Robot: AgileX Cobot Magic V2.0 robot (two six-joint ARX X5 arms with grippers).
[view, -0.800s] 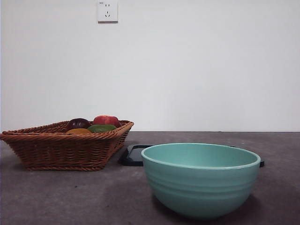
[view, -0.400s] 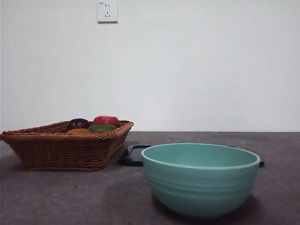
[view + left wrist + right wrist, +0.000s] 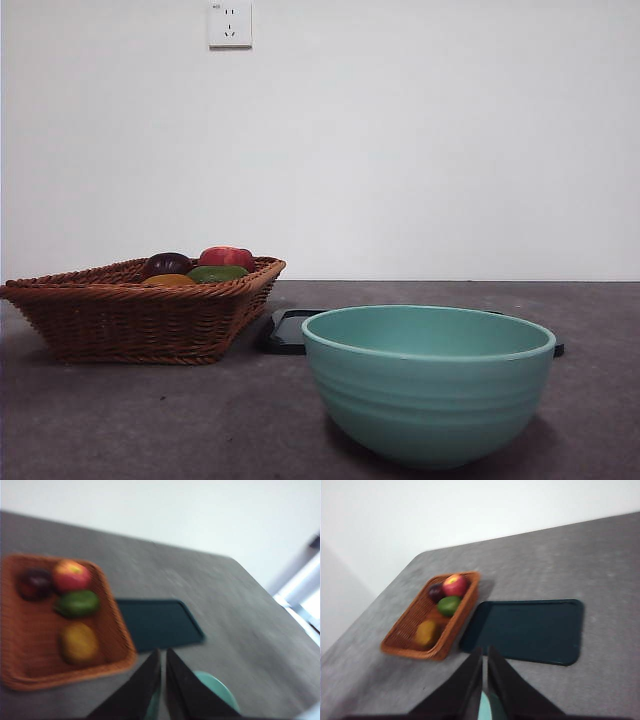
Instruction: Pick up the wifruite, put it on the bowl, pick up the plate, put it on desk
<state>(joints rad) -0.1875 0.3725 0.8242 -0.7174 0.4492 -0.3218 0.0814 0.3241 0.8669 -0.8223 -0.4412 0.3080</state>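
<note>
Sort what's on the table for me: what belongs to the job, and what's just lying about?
Job:
- wifruite, in the wicker basket
- bowl, nothing in it that shows
- dark plate, flat beside the basket
- desk

Lying about:
- red apple
- green fruit
- dark purple fruit
- wall socket

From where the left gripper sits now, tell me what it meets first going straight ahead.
Probably the dark tray: the left gripper points at its near edge, with the basket close beside. Depth is unclear.

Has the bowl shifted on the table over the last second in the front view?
No. The bowl sits where it did, its rim still overlapping the dark tray behind it the same way.
</note>
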